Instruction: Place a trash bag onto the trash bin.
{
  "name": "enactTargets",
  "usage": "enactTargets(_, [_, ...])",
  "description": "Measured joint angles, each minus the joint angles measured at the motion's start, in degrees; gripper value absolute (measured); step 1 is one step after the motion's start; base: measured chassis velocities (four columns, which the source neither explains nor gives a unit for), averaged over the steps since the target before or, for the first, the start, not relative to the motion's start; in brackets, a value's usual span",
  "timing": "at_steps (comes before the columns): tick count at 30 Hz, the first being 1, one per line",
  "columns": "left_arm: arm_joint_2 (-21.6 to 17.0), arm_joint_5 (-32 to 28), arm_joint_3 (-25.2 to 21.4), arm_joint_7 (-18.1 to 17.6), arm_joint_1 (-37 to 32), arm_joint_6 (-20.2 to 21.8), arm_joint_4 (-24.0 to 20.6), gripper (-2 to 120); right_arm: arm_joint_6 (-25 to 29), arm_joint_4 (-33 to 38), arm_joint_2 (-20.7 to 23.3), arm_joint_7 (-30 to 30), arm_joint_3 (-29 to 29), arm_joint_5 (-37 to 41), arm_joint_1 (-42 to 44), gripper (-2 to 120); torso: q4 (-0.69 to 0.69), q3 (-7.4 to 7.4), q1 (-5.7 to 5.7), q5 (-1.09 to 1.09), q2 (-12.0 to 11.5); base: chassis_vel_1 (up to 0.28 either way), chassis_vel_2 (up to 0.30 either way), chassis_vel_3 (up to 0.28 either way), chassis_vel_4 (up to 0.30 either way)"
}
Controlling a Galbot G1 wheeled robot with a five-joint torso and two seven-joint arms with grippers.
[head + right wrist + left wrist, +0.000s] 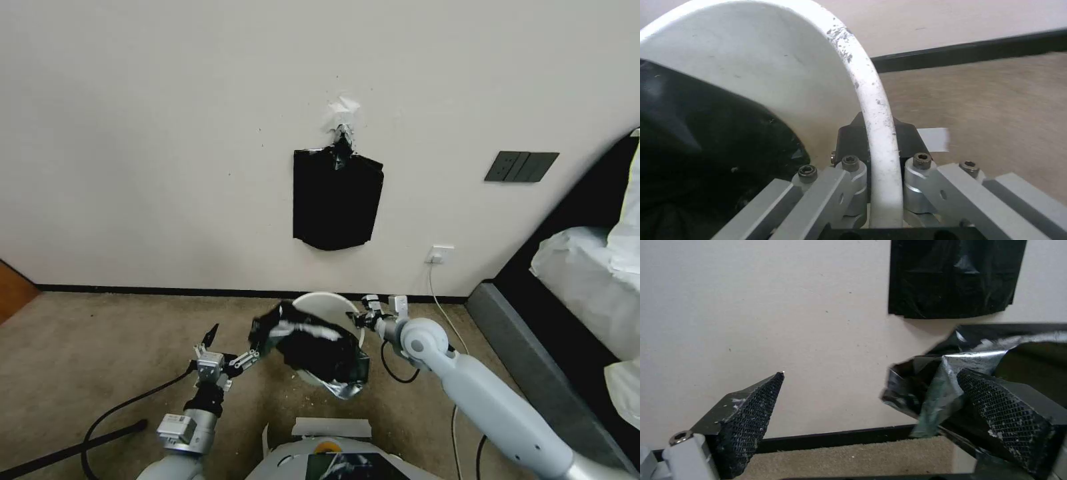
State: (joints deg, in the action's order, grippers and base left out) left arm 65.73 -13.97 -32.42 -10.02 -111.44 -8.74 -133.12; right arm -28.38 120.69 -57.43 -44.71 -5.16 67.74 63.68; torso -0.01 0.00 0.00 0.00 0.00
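The cream-white trash bin (328,308) is tilted above the carpet, its mouth facing me. My right gripper (363,320) is shut on its rolled rim (871,100), one finger inside and one outside. The crinkly black trash bag (313,347) lies bunched over the bin's mouth and spills down its front; in the right wrist view the trash bag (706,150) covers only part of the bin's inside. My left gripper (233,343) is open just left of the bag. In the left wrist view the left gripper (871,375) has its fingers wide apart, and a flap of the trash bag (942,383) rests against one finger (1009,420).
A flat black pack (337,200) hangs on the wall above the bin. A bed (587,280) with white bedding stands at the right. A wall socket (440,254) with a white cable is behind the right arm. Open carpet (100,347) lies to the left.
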Motion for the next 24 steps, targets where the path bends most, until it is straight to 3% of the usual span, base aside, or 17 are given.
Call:
enactTargets(7, [-0.69, -2.01, -1.31, -0.43, 1.38, 0.95, -0.02, 100, 2.40, 0.37, -5.80, -6.12, -1.13, -8.18, 7.94, 3, 0.00, 0.00, 0.00, 0.00, 0.00, 0.000, 0.000, 0.000, 0.000])
enactTargets(19, [-0.93, -2.31, -1.13, -0.55, 1.69, 1.40, -0.06, 100, 6.00, -4.02, -15.60, -4.59, -1.31, -12.26, 11.99, 3, 0.01, 0.00, 0.00, 0.00, 0.00, 0.000, 0.000, 0.000, 0.000])
enactTargets(24, [-0.87, -2.31, -0.91, -0.50, 1.61, 1.36, 0.05, 100, 6.61, -4.89, -16.40, -3.93, -1.11, -13.18, 12.19, 3, 0.01, 0.00, 0.00, 0.00, 0.00, 0.000, 0.000, 0.000, 0.000])
